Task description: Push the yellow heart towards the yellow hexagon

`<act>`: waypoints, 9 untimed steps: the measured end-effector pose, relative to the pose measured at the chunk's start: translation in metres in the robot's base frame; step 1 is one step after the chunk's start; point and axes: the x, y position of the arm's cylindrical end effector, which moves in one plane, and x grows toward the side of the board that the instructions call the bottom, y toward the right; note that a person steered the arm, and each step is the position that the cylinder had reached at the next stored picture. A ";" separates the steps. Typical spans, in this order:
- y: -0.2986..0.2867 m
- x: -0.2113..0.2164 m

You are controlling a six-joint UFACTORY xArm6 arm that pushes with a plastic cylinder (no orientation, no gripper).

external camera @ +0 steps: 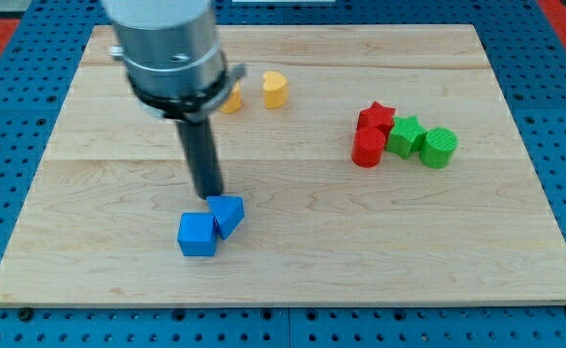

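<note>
on the wooden board: small coloured blocks are sitting in three little groups on the board [292,261].
my tip: my tip [211,196] is reaching down to the board, right at the top edge of the blue blocks. it is only a plain dark rod, so it has nothing to spread or pinch with, and it is holding nothing.
yellow heart: the yellow heart [276,89] is sitting near the view's top, well apart from my tip.
yellow hexagon: the yellow hexagon [231,99] is sitting just to the view's left of the heart. the grey arm is hiding most of it, so only a bit is peeking out.
blue blocks: a blue cube [197,235] and a blue triangle-like block [228,214] are touching each other, right under my tip.
red blocks: a red star [376,118] and a red round block [368,148] are sitting close together on the view's right.
green blocks: a green star [405,135] and a green round block [439,147] are sitting right beside the red ones.
</note>
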 end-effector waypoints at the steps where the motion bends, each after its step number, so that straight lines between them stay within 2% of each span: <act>1: 0.005 0.039; 2: 0.016 0.030; 4: 0.056 -0.054; 6: 0.121 -0.138; 7: 0.128 -0.180; 8: 0.085 -0.192; 9: 0.033 -0.174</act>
